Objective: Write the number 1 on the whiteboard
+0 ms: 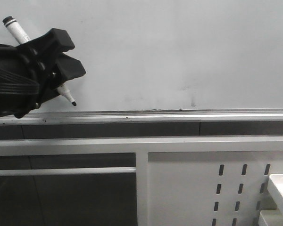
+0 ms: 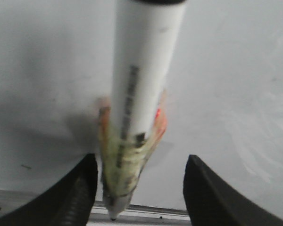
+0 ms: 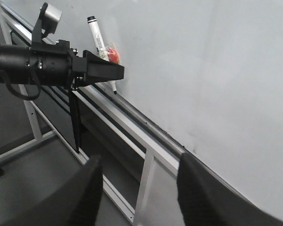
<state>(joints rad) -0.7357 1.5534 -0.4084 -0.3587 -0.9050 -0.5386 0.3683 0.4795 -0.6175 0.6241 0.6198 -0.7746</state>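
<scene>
The left gripper (image 1: 61, 70) is clamped on one white marker (image 1: 19, 32), which passes through its black fingers on a slant: the black-capped end up and to the left, the dark tip (image 1: 73, 103) down and to the right. In the front view the tip hangs low at the left of the whiteboard (image 1: 179, 52), just above the silver rail (image 1: 179, 115) along the board's lower edge. Whether the tip touches the board cannot be told; in the left wrist view it (image 2: 113, 217) appears near the rail with the board beyond it.

The right gripper (image 3: 139, 188) stands wide with nothing between its fingers, well off to the right and back from the board. The left arm is plainly the nearer one and the only one with a pen.

No number 1 shows on the board: only a few faint smudges, the clearest a small dark mark (image 1: 193, 104) low near the middle. The stroke is judged not yet begun. The writing surface lies straight ahead of the tip and extends upward and rightward from it, so a near-vertical stroke would likely need the tip raised first.

Counted: one marker, one board, two grippers. Below the rail is a white perforated panel (image 1: 188, 188).
</scene>
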